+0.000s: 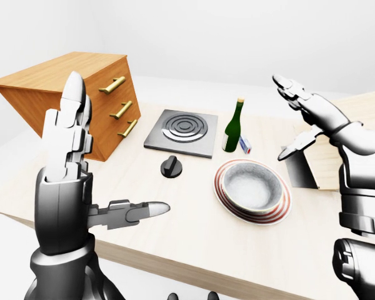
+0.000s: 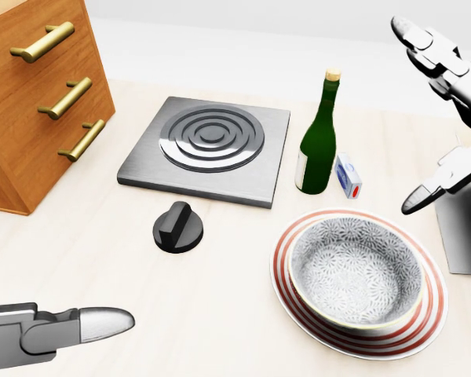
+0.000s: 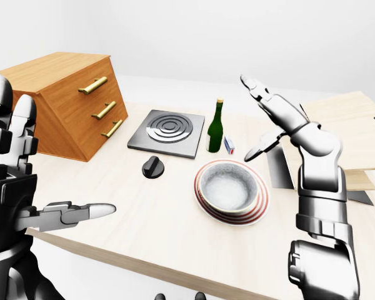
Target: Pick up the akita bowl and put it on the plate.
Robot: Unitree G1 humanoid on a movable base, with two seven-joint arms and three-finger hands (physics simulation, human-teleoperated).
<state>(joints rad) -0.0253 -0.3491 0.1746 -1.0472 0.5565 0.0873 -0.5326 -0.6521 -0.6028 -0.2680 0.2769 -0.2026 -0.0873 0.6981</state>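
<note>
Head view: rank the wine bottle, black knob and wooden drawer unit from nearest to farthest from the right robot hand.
1. Wine bottle, left of the right robot hand.
2. Black knob, lower centre-left.
3. Wooden drawer unit, far left.

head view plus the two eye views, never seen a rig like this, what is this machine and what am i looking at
This is a simulated humanoid robot, steered remotely by a person. All three pictures come from cameras on its head, looking out over its own arms; the two eye views are nearly the same picture. The grey jointed things are its three-finger hands: left hand and right hand, both raised, open and holding nothing. On the table lie a wooden drawer chest, a square hob, a black knob, a green bottle and a small box. The patterned bowl sits on the red-striped plate, so the job looks done.
</note>
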